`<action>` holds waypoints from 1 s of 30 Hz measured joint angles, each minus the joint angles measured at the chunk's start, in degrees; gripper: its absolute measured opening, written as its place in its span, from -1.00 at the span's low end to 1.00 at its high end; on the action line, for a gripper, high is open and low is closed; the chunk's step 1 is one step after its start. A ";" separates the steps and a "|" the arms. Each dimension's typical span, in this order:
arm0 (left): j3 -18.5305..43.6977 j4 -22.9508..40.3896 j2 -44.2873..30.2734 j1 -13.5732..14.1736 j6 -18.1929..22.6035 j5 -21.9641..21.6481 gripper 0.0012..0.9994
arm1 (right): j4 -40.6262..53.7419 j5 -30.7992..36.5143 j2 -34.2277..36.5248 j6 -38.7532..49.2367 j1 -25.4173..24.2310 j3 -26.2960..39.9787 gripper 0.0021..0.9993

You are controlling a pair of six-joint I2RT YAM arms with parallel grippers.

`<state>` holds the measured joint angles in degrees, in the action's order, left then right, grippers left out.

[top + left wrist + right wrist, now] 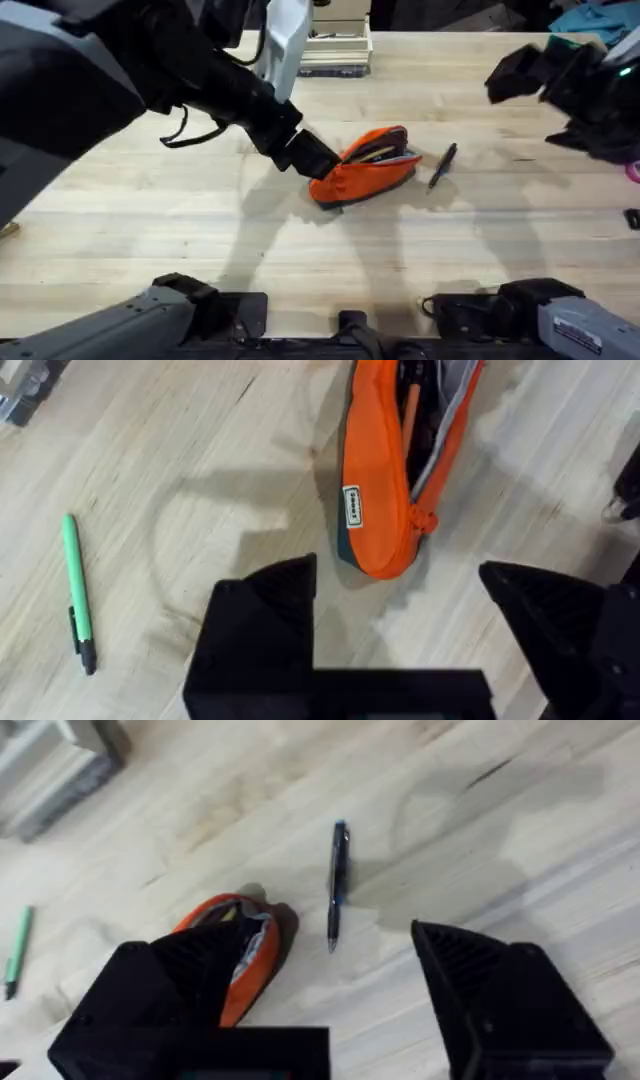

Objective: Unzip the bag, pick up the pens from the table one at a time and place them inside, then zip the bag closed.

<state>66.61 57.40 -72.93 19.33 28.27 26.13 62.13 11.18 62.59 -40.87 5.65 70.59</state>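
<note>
I see the left gripper [395, 615] with fingers apart, just short of the unzipped bag [385, 470]. Right gripper [330, 995] likewise apart, dark pen [337, 880] ahead.

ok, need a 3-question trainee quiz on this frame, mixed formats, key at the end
1. True or false: the zipper of the bag is already open.
2. How many pens lie loose on the table? A) none B) one C) two D) three
3. Which pen lies closer to the bag, seen from overhead and from the right wrist?

Key
1. True. The left wrist view shows the pouch gaping, with something inside it.
2. C. The green pen and the dark pen both rest on the wood.
3. The dark pen, just beside the bag's end. The green pen lies farther off.

Both the left end effector and the right end effector are open and empty.
</note>
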 joint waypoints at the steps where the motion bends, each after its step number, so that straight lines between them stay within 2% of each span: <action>1: 0.00 -0.15 0.00 0.00 0.00 0.00 0.99 | -2.98 -0.04 0.00 -0.35 0.00 -4.60 1.00; 8: 0.00 -0.19 0.00 0.02 0.00 0.00 0.99 | -11.29 -0.04 0.04 -1.33 0.00 -15.02 1.00; 12: 0.00 -0.17 0.00 0.00 0.00 0.00 0.99 | -13.65 -0.04 1.07 -1.39 0.00 -18.31 1.00; 30: 0.00 -0.17 0.00 0.00 0.00 0.00 0.99 | -23.08 -0.04 16.94 -1.44 1.10 -19.42 1.00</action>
<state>66.61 57.23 -72.93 19.33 28.27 26.13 39.05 11.14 79.53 -42.30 6.75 51.18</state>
